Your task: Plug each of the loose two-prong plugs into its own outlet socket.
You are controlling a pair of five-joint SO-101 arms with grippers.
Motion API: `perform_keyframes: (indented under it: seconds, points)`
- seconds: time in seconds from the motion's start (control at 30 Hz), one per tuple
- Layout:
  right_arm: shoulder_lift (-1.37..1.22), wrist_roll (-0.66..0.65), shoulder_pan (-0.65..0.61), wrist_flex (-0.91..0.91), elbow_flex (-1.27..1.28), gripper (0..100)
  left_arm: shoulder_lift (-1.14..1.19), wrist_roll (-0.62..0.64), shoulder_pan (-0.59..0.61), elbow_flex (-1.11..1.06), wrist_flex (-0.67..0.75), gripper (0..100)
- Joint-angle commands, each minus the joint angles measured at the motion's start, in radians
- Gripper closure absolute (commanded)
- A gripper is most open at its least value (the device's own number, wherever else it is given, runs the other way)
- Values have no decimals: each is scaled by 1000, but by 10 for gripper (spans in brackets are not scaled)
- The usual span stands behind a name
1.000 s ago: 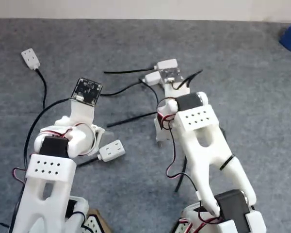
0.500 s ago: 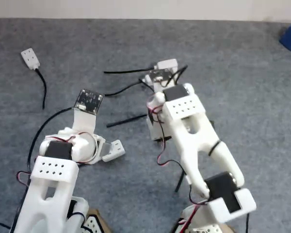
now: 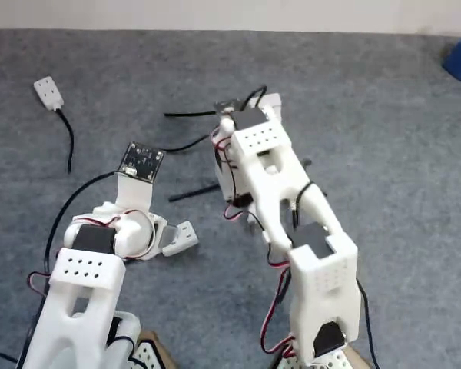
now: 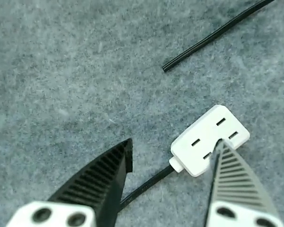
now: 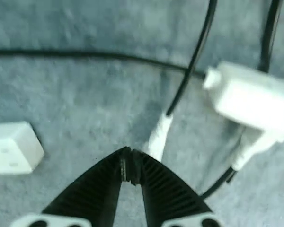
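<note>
Logging left gripper [image 4: 174, 144] spread, one finger over white outlet socket [image 4: 199, 137] on grey carpet [image 4: 61, 71] | right gripper [image 5: 131, 152] pressed together; we note a white plug [image 5: 159, 134] just beyond its tips.

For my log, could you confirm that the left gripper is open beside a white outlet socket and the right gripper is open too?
Not quite: the right gripper is shut, in the right wrist view. The left gripper is indeed open beside the white outlet socket.
</note>
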State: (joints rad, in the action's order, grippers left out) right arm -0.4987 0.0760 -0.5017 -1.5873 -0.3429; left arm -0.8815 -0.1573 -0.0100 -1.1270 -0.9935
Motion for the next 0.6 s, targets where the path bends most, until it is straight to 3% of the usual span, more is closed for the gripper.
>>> perform_keyframes:
  seconds: [0.0,0.57]
  points:
    - [-13,-12,-5,-19,-101,991,-2,6,-7,5,17,728]
    - [-24,-58,71,-50,-102,966,-2,6,-8,5,17,729]
